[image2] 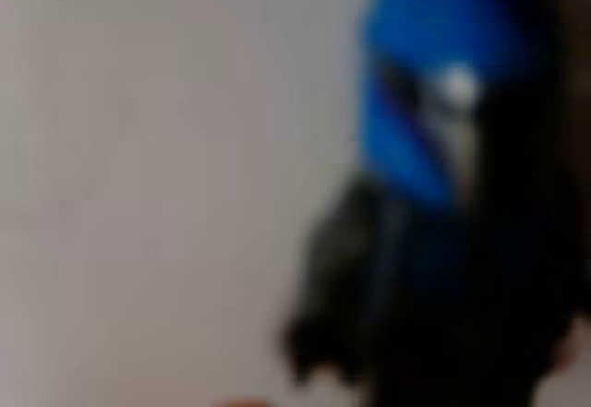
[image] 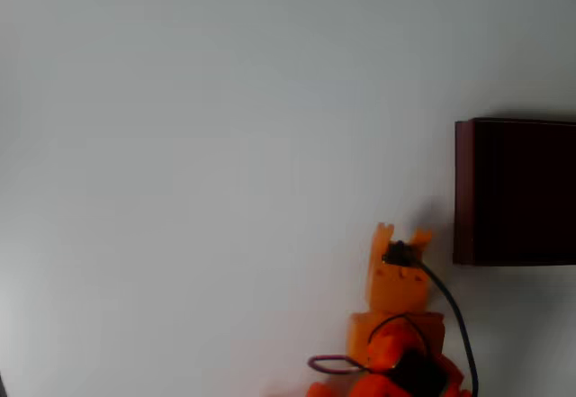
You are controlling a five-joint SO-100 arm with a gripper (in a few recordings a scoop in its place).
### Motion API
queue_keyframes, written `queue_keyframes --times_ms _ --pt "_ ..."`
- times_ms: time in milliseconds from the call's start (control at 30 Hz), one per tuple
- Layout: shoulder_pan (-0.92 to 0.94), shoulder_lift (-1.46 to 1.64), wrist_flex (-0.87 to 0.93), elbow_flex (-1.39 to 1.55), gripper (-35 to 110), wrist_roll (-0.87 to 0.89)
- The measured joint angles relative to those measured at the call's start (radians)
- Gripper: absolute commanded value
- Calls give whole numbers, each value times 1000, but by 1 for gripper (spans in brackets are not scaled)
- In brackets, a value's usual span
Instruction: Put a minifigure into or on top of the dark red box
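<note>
In the overhead view the orange fingers (image: 402, 238) sit in the lower right of the frame, their two tips pointing toward the top edge with a narrow gap between them, and something small and dark shows just below that gap. The wrist view gives the likely answer: the minifigure (image2: 434, 213) looms at the right of that frame, badly blurred, blue head uppermost and dark body below, so close to the lens that it reads as between the open fingers, though any contact is too soft to see. Its long axis runs roughly top to bottom in the wrist view, leaning a little. Outward from the fingers, the box (image: 515, 192) lies to the right and slightly higher in the overhead frame, against the right edge, its maroon left wall facing the arm and its dark inside open to the camera. Its lower left corner is near the fingertips but apart from them, with a strip of bare white counter (image: 198, 172) between. So the relation that matters is plain: the box is to the right of the fingers, and I judge the move after the grasp to be a short sideways carry, high enough to pass over the near wall before the figure is let go.
</note>
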Motion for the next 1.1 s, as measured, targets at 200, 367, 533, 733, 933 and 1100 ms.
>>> queue_keyframes --times_ms 200,367,533,733,933,1100 --pt "-3 -34 -12 -2 21 0" --pt "-5 -58 -9 -2 19 -6" --pt "-5 -74 -28 -2 17 0" --pt "-2 -118 -18 -32 16 0" --pt "6 -186 -20 -78 12 -5" --pt "11 -198 -29 -83 9 -6"
